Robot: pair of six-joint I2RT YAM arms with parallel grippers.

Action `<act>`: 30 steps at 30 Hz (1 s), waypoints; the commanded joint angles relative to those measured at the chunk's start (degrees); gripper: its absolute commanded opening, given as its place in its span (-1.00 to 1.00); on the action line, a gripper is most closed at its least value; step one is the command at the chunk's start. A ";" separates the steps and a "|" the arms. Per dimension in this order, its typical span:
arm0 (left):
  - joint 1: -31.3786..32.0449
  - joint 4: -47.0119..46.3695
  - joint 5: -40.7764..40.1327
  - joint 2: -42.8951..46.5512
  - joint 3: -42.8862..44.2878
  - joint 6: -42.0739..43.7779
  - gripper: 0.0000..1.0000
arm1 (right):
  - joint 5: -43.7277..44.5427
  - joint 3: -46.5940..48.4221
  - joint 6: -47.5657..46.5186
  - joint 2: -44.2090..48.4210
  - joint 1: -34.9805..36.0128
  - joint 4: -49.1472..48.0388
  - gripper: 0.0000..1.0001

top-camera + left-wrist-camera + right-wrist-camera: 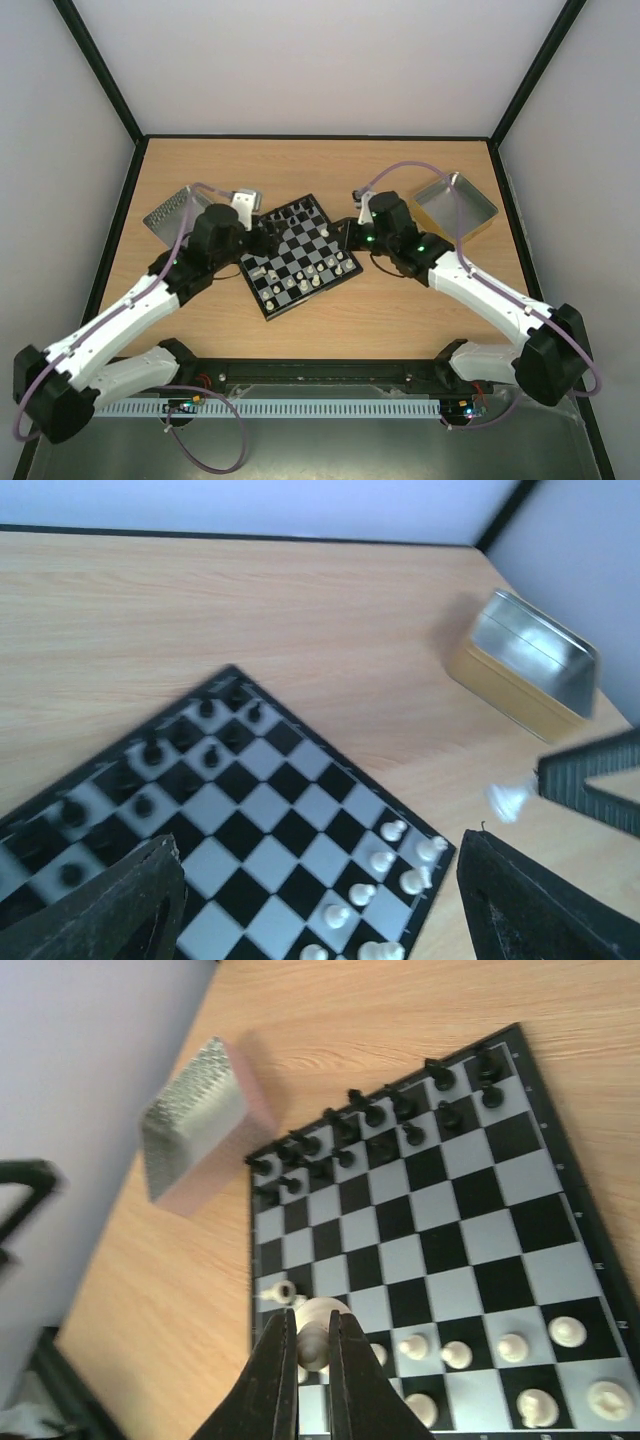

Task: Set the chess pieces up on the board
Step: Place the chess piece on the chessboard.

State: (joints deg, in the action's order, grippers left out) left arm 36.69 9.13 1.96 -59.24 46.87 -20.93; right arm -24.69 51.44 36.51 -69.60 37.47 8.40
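Note:
The board (303,252) lies turned at an angle in the middle of the table. Black pieces (370,1120) stand along its far rows in the right wrist view, and cream-white pieces (512,1345) along its near rows. One white piece (280,1293) lies toppled by the board's left edge. My right gripper (312,1338) is shut on a cream-white pawn (320,1322) and holds it above the board's right edge. My left gripper (320,905) is wide open and empty, hovering over the board (270,810). In the top view the left gripper (262,240) and the right gripper (347,232) flank the board.
A silver textured tray (170,210) stands at the back left, also in the right wrist view (195,1125). A gold tray (455,205) stands at the back right, also in the left wrist view (525,670). White walls with black frame bars enclose the table.

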 commanded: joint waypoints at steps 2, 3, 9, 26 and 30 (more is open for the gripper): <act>-0.38 11.29 -15.39 8.14 0.85 -6.19 0.53 | 22.42 3.32 -6.05 -3.25 6.90 9.13 -0.97; -0.39 12.15 -15.76 9.65 0.48 -6.35 0.53 | 24.31 3.26 -6.22 -3.78 7.77 9.73 -0.97; -0.37 13.45 -16.79 17.05 -3.39 -6.65 0.58 | 27.18 2.15 -6.03 -6.93 11.17 11.20 -0.97; -0.39 13.67 -16.48 15.85 -4.84 -6.49 0.59 | 20.58 -3.12 -6.45 -15.27 13.17 4.72 -0.97; -0.39 13.71 -16.29 15.46 -4.87 -6.50 0.60 | 19.90 -3.27 -6.29 -17.03 13.24 3.55 -0.97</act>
State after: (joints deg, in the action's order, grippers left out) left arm 36.56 22.57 -14.11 -43.51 42.65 -27.51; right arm -4.21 49.12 30.63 -84.77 50.28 14.24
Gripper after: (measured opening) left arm 0.797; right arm 0.037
